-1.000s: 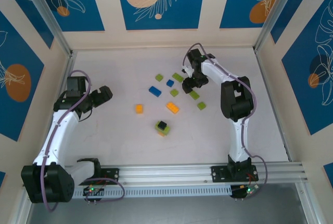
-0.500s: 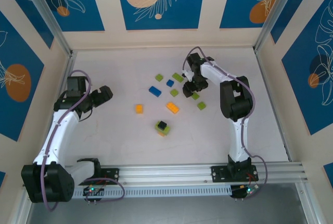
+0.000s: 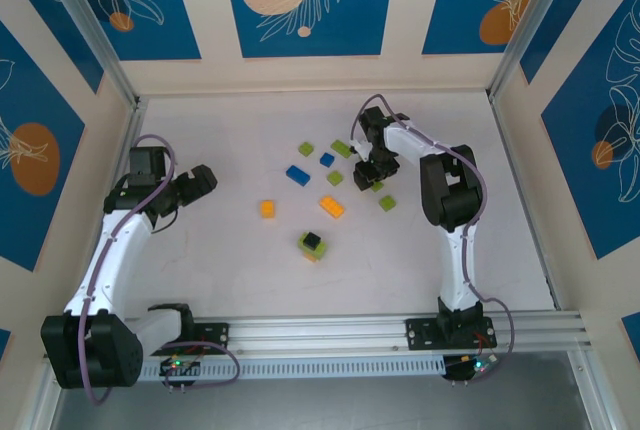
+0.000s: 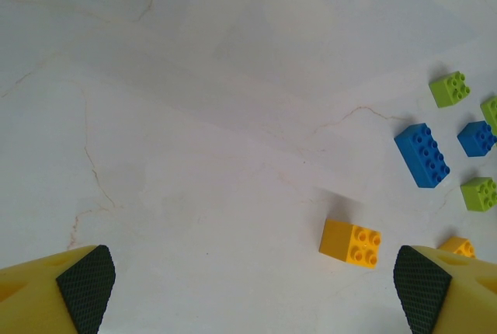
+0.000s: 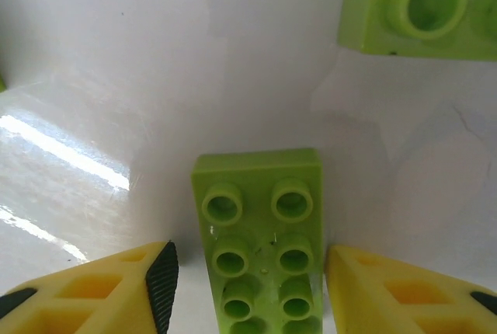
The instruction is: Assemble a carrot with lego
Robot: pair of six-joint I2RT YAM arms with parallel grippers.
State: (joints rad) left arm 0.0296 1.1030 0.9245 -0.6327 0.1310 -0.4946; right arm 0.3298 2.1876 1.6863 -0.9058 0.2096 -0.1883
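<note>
Right hand (image 5: 245,283): fingers stood apart, straddling a long lime green brick (image 5: 260,248), a gap at one pad | left hand (image 4: 252,283): fingers wide apart, held nothing, hung over the surface (image 4: 194,116) | lego lay loose mid-surface: orange brick (image 4: 351,243), blue brick (image 4: 422,154) beyond it, black-topped clump (image 3: 312,244) nearer the bases

A lime green brick (image 5: 260,248) of smooth, glossy plastic lies on a white bench (image 5: 101,62) whose polished surface throws bright glare. In the left wrist view the bench shows faint, marble-like hairline veins. An orange brick (image 4: 351,242) and a blue brick (image 4: 422,155) have the same shiny plastic look. The fingers (image 4: 31,307) of the left hand (image 4: 255,286) are matt yellow plastic with black, finely textured pads (image 4: 85,281). A brushed metal rail (image 3: 330,328) edges the bench.
</note>
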